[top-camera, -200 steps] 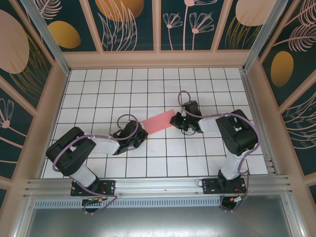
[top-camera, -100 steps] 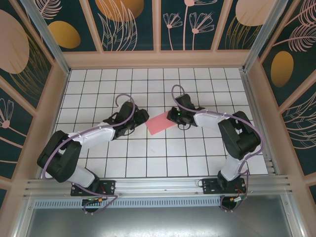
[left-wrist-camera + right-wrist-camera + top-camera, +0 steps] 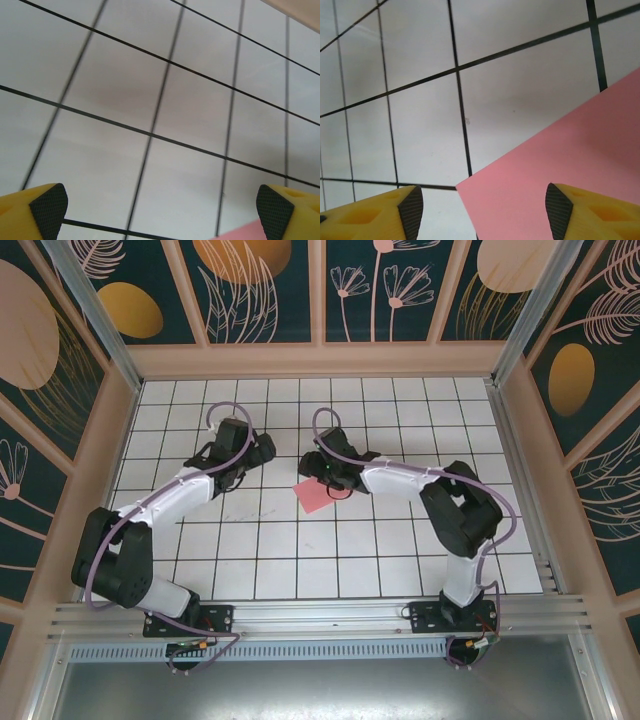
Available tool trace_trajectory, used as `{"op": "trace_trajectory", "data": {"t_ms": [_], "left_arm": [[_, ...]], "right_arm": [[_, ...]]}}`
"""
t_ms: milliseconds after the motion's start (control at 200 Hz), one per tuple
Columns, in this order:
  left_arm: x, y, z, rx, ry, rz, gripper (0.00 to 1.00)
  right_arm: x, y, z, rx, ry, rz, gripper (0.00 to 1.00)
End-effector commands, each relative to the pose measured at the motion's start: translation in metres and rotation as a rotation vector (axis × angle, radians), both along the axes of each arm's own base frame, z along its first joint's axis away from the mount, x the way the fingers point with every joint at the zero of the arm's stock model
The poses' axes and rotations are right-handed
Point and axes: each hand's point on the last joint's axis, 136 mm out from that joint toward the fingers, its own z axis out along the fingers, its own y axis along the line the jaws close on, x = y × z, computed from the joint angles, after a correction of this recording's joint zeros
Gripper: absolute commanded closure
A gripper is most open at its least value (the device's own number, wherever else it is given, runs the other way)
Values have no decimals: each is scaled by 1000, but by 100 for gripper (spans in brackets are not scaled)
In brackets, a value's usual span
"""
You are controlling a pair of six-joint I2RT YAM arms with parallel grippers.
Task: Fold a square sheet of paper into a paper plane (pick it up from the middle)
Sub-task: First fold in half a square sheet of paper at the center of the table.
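Lab robot cell — aluminium frame (image 3: pixel 310 615), patterned walls (image 3: pixel 260 290).

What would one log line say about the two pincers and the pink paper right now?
left pincer: open, empty | right pincer: open, over paper corner | pink paper: flat on table, ungripped

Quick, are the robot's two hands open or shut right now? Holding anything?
Left gripper: open, holding nothing.
Right gripper: open, with the pink paper below it, not gripped.

The square sheet of paper (image 3: pixel 560 150) is smooth and matt; the fingers (image 3: pixel 370 215) seem plastic.
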Motion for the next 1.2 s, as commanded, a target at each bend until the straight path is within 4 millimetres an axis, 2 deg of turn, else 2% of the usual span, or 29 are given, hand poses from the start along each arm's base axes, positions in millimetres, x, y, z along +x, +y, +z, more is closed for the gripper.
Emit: {"op": "trace_trajectory", "data": {"t_ms": [0,270,440,570,746,841,931,1076,1196], "left_arm": [[-1,23,-3,34,9,62,2],[-1,43,-7,29,18,110,2],[-1,48,-4,12,13,108,2],[-1,40,-5,-18,17,72,1],[-2,30,-7,-50,34,23,2],[-3,26,-8,-64,42,6,1],[-5,24,-10,-74,45,-9,1],[-9,19,-13,-85,58,-41,1],[-12,11,-11,-102,59,-90,1]], "right_arm": [[6,4,-9,-16,10,-29,29],[11,32,-43,-25,87,58,28],[5,42,-63,-33,127,123,29],[-10,36,-78,-78,147,173,31],[-40,11,-89,-155,154,266,35],[-55,-6,-85,-196,139,318,36],[-62,-13,-75,-217,104,369,37],[-52,-20,-44,-234,24,334,37],[-42,-38,-19,-232,-23,180,33]]}}
